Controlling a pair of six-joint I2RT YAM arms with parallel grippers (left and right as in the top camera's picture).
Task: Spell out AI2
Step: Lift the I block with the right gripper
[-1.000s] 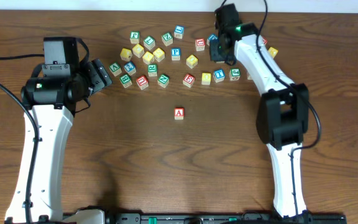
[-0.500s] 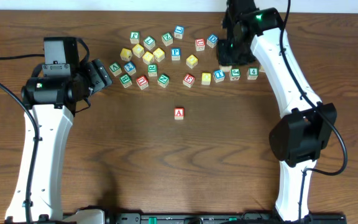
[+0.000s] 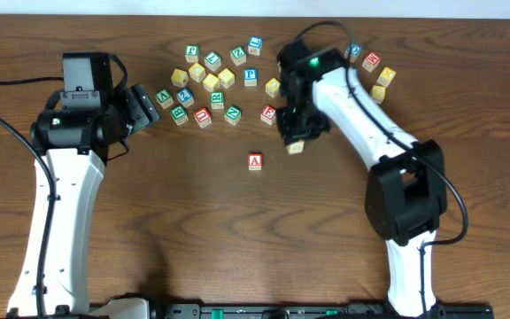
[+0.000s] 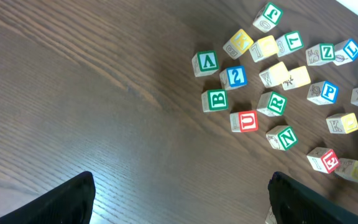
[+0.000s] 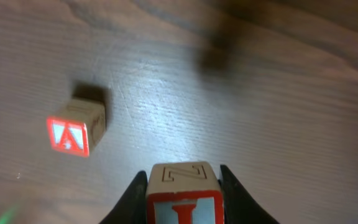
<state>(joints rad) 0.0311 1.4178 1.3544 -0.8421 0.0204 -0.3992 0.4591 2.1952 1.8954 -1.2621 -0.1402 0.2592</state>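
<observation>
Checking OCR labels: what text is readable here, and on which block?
"A": red, lone block.
"I": red, held block, right gripper.
"Z": same block's top.
"2": blue pile block.
"B": green pile block.
"U": red pile block.
Remaining pile letters: too small or tilted.

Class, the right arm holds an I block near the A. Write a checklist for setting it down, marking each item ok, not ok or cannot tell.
1. I block clamped in right gripper: ok.
2. Bare table beside A block: ok.
3. I block in line with A block: not ok.
4. I block's height above table: cannot tell.
5. Left gripper open, away from A block: ok.
</observation>
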